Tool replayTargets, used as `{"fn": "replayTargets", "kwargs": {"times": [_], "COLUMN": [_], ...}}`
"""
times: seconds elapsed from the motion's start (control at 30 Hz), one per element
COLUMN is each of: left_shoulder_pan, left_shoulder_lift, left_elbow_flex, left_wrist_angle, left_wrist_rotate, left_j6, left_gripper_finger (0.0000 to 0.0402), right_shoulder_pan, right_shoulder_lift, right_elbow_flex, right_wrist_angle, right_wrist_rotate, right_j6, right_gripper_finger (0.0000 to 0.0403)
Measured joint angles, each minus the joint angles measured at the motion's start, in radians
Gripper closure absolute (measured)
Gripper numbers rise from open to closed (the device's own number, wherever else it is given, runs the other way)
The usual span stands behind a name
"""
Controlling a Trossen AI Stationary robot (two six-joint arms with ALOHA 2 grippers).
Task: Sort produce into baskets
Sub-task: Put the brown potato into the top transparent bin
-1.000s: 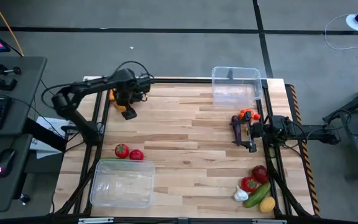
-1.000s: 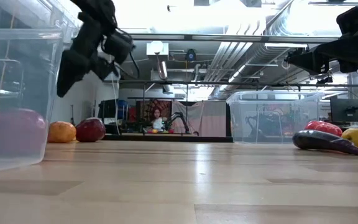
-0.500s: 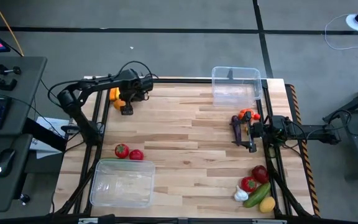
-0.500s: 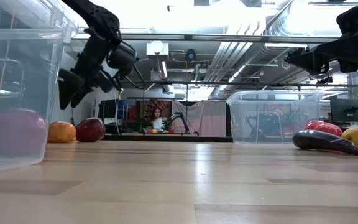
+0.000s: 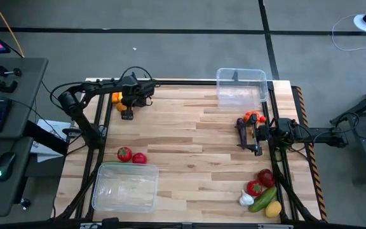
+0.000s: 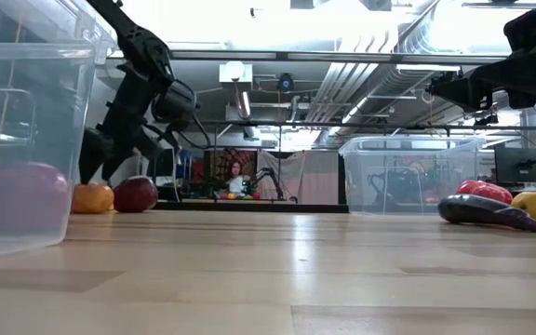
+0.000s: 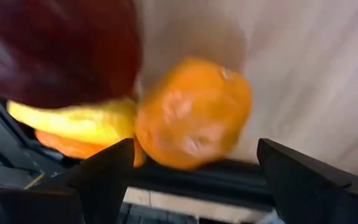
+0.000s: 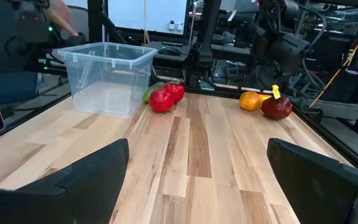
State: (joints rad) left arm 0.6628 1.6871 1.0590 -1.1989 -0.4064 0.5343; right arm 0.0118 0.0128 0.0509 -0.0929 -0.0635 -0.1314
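My left gripper is open at the table's far left, low over a small pile of produce. In its wrist view an orange fruit lies just beyond the gap between the fingers, with a dark red apple and a yellow banana beside it. In the low view the gripper points down above the orange fruit and the apple. My right gripper is open and empty at the table's right side. One clear basket stands at the far edge and one at the near left.
Two red tomatoes lie beside the near-left basket. An orange piece and a dark eggplant lie by my right gripper. A pile with red pieces, garlic, cucumber and lemon sits near right.
My left gripper has gone down and toward the table's far left corner, tipping its fingers down over the orange fruit and the apple. The produce has stayed where it was.
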Motion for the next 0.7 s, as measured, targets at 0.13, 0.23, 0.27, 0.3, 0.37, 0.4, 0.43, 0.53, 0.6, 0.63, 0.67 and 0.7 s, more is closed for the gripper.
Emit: {"fn": "replayTargets", "kwargs": {"times": [0.13, 0.23, 0.27, 0.3, 0.37, 0.4, 0.43, 0.53, 0.6, 0.63, 0.67, 0.7], "left_shoulder_pan": [0.0, 0.005, 0.005, 0.006, 0.01, 0.013, 0.015, 0.023, 0.026, 0.028, 0.032, 0.035], "left_shoulder_lift": [0.0, 0.0, 0.0, 0.0, 0.0, 0.0, 0.0, 0.0, 0.0, 0.0, 0.0, 0.0], "left_elbow_flex": [-0.001, -0.001, -0.001, -0.001, -0.001, -0.001, -0.001, -0.001, -0.001, -0.001, -0.001, -0.001], "left_wrist_angle": [0.049, 0.049, 0.045, 0.043, 0.042, 0.04, 0.039, 0.027, 0.001, -0.01, -0.017, -0.023], "left_wrist_rotate": [-0.036, -0.046, -0.045, -0.044, -0.044, -0.043, -0.042, -0.04, -0.039, -0.034, -0.019, -0.001], "left_j6": [0.055, 0.093, 0.095, 0.096, 0.102, 0.105, 0.105, 0.08, 0.049, 0.037, 0.025, 0.017], "left_gripper_finger": [0.0072, 0.0072, 0.0072, 0.0072, 0.0072, 0.0072, 0.0072, 0.0072, 0.0072, 0.0072, 0.0072, 0.0072], "right_shoulder_pan": [0.0, 0.0, 0.0, 0.0, 0.0, 0.0, 0.0, 0.0, 0.0, 0.0, 0.0, 0.0], "right_shoulder_lift": [0.0, 0.0, 0.0, 0.0, 0.0, 0.0, 0.0, 0.0, 0.0, 0.0, 0.0, 0.0], "right_elbow_flex": [0.0, 0.0, 0.0, 0.0, 0.0, 0.0, 0.0, 0.0, 0.0, 0.0, 0.0, 0.0], "right_wrist_angle": [0.0, 0.0, 0.0, 0.0, 0.0, 0.0, 0.0, 0.0, 0.0, 0.0, 0.0, 0.0], "right_wrist_rotate": [0.0, 0.0, 0.0, 0.0, 0.0, 0.0, 0.0, 0.0, 0.0, 0.0, 0.0, 0.0], "right_j6": [0.0, 0.0, 0.0, 0.0, 0.0, 0.0, 0.0, 0.0, 0.0, 0.0, 0.0, 0.0], "right_gripper_finger": [0.0025, 0.0025, 0.0025, 0.0025, 0.0025, 0.0025, 0.0025, 0.0025, 0.0025, 0.0025, 0.0025, 0.0025]}}
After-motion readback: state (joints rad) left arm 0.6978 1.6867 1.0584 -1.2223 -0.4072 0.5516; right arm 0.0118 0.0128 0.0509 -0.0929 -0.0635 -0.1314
